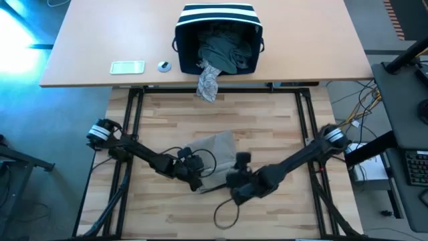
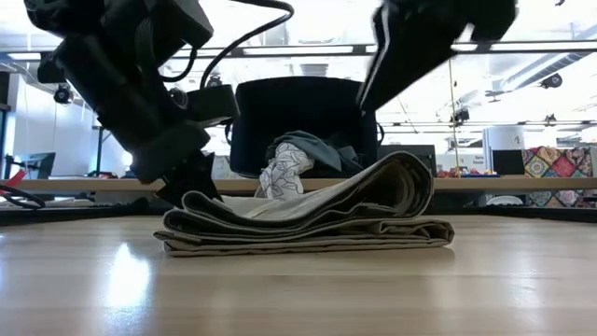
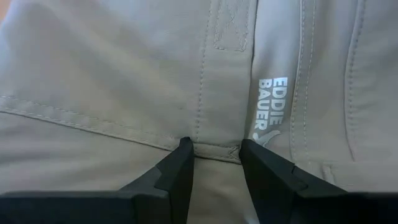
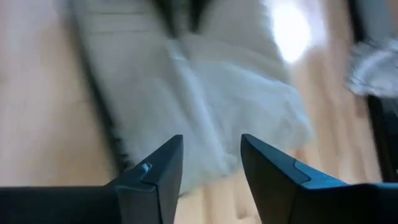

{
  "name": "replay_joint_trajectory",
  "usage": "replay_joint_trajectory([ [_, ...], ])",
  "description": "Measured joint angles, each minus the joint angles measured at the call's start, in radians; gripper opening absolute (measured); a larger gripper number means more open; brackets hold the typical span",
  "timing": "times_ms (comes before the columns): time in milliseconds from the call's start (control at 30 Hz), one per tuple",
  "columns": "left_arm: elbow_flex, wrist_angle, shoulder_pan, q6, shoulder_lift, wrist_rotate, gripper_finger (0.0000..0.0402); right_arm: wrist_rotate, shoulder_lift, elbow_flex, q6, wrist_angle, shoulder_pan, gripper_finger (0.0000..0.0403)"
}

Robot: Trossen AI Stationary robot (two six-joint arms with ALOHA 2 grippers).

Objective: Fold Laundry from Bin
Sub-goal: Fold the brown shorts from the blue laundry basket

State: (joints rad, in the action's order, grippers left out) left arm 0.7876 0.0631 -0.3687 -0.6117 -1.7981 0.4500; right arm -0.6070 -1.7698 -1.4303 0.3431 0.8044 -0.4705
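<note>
1. The tan garment [image 1: 215, 148] lies folded flat on the wooden desk [image 1: 267, 120], between the two arms; the low view shows it as a stack of several layers [image 2: 308, 219].
2. The left tool [image 3: 214, 155] sits low at the garment's edge. In the left wrist view its fingers [image 3: 180, 168] stand slightly apart, tips pressed on a seam beside the white printed logo [image 3: 272, 109]. Whether they pinch any fabric cannot be told.
3. The right tool [image 4: 211, 158] hangs above the garment on the side opposite the left tool. Its fingers [image 4: 161, 165] are spread apart with nothing between them.
4. The bin [image 1: 217, 33], navy with white stripes, lies tipped on the lighter desk [image 1: 80, 53] well beyond both tools, its opening facing them.
5. A dark green garment [image 1: 224, 50] fills the bin's mouth, and a grey-white patterned piece [image 1: 208, 82] spills out over the desk edge toward the tools.
6. A small tray [image 1: 127, 67] and a round item [image 1: 164, 65] rest beside the bin.
</note>
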Motion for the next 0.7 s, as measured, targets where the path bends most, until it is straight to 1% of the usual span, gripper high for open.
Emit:
replay_joint_trajectory([
  [67, 0.0, 0.003, -0.001, 0.004, 0.0, -0.005, 0.0123, -0.019, 0.067, 0.12, 0.013, -0.128, 0.022, 0.0137],
  [133, 0.0, 0.004, -0.002, 0.02, 0.0, -0.011, 0.0123, -0.021, 0.133, 0.265, 0.002, -0.318, 0.045, 0.0115],
  [167, 0.0, 0.005, -0.002, 0.028, 0.0, -0.013, 0.0123, -0.016, 0.161, 0.345, -0.012, -0.441, 0.057, 0.0101],
  [233, -0.001, 0.006, -0.003, 0.035, 0.0, -0.014, 0.0123, 0.015, 0.196, 0.5, -0.055, -0.716, 0.076, 0.0069],
  [300, -0.002, 0.006, -0.003, 0.038, 0.0, -0.017, 0.0123, 0.083, 0.198, 0.652, -0.091, -1.04, 0.093, 0.0033],
  [333, -0.003, 0.007, -0.003, 0.039, 0.0, -0.017, 0.0123, 0.124, 0.179, 0.72, -0.102, -1.204, 0.103, 0.0021],
  [400, -0.004, 0.007, -0.003, 0.035, -0.001, -0.017, 0.0123, 0.197, 0.11, 0.822, -0.098, -1.508, 0.12, 0.0014],
  [467, -0.006, 0.005, -0.003, 0.028, -0.001, -0.016, 0.0123, 0.26, 0.013, 0.878, -0.074, -1.719, 0.132, 0.0011],
  [533, -0.007, 0.003, -0.002, 0.024, -0.001, -0.016, 0.0123, 0.322, -0.085, 0.885, -0.061, -1.856, 0.137, 0.0009],
  [633, -0.008, 0.002, 0.004, 0.014, -0.001, -0.018, 0.0123, 0.402, -0.202, 0.855, -0.049, -1.928, 0.138, 0.0009],
  [700, -0.008, 0.004, 0.005, 0.008, 0.0, -0.018, 0.0123, 0.432, -0.253, 0.844, -0.047, -1.925, 0.139, 0.0009],
])
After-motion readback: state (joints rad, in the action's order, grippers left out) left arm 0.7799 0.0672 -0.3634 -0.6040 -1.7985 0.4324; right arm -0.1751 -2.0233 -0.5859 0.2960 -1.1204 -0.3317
